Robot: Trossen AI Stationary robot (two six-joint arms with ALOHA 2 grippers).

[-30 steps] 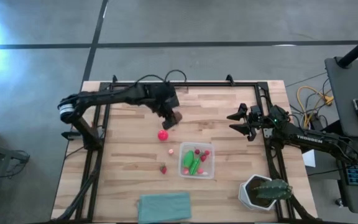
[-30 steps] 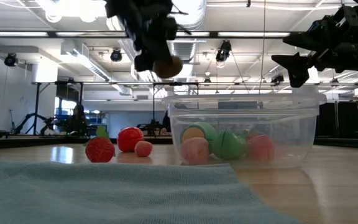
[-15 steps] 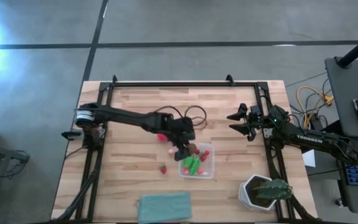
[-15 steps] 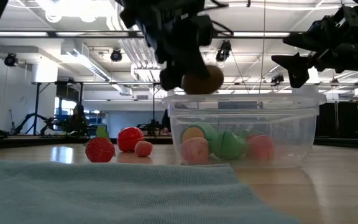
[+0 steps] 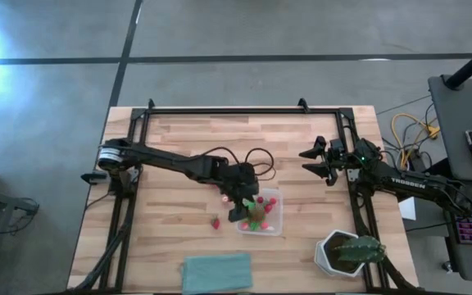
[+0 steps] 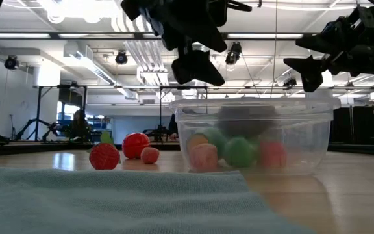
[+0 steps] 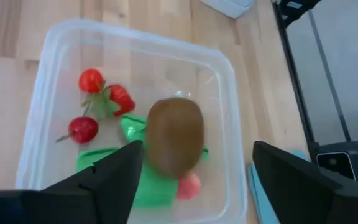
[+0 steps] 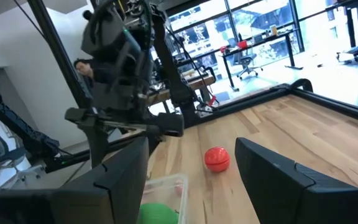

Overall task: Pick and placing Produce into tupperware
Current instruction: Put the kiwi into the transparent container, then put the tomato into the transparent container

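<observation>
My left gripper (image 5: 248,205) hangs open just above the clear tupperware (image 5: 270,223), its fingers wide apart in the left wrist view. The brown round piece (image 7: 176,137) sits below them inside the box, over the green pieces (image 7: 129,180); none of the fingers touches it. Small red pieces (image 7: 92,81) and a pink one also lie in the box. On the table to the box's left are a red ball (image 6: 135,144), a red strawberry-like piece (image 5: 215,222) and a pink piece (image 5: 224,199). My right gripper (image 5: 311,161) waits open in the air near the table's right edge.
A teal cloth (image 5: 215,272) lies flat at the near edge. A potted green plant in a white pot (image 5: 347,252) stands at the near right corner. Black frame rails (image 5: 220,111) run along the far, left and right sides. Bare wood shows on the far half.
My left gripper carried the brown piece from the far middle of the table toward the near right until it hung over the tupperware, coming lower. Then it opened, and the brown piece dropped into the box onto the green pieces.
</observation>
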